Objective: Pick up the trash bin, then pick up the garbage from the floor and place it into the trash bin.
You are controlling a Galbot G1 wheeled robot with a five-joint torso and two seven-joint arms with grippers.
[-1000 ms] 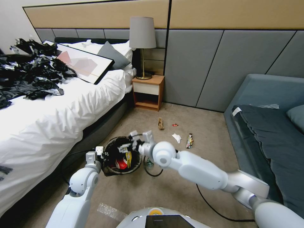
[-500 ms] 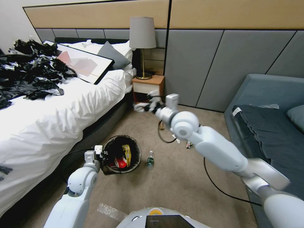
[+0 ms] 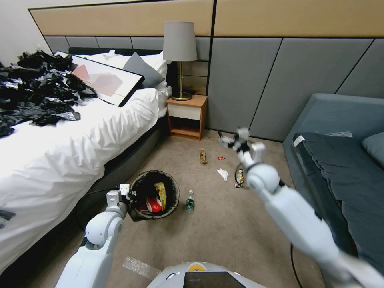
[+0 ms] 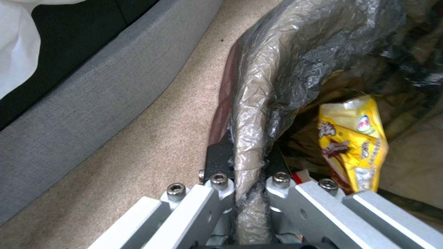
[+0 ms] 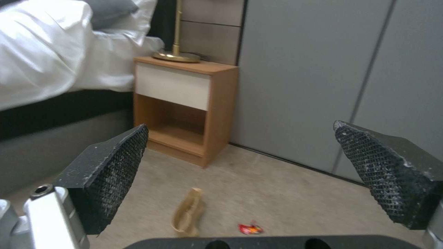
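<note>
Large white bed (image 3: 60, 136) along the left, heaped with glossy black bags (image 3: 36, 92) and a framed picture (image 3: 102, 82). Blue-grey sofa (image 3: 340, 160) along the right. Wooden nightstand (image 3: 187, 116) against the padded wall, carrying a grey-shaded lamp (image 3: 180, 42). Beige carpet (image 3: 224, 236) between bed and sofa.

Trash bin (image 3: 154, 195) standing on the carpet just beside the bed base, black liner (image 4: 277, 69) folded over the rim, a yellow snack wrapper (image 4: 353, 138) and a red-and-white carton (image 3: 152, 206) inside. Left hand (image 3: 127, 193) clamped on the bin's left rim, liner pinched between its fingers (image 4: 217, 193).

Right hand (image 3: 233, 140) raised above the carpet, well apart from the bin, near the sofa's corner; pads (image 5: 113, 169) spread wide, holding nothing.

Loose on the carpet: clear bottle with green label (image 3: 189, 202) just beside the bin, a dark wrapper (image 3: 239, 176) partly behind the right arm, white tissue (image 3: 223, 173), brown scrap (image 3: 203, 156) and tiny red wrapper (image 3: 221, 157) nearer the nightstand.
</note>
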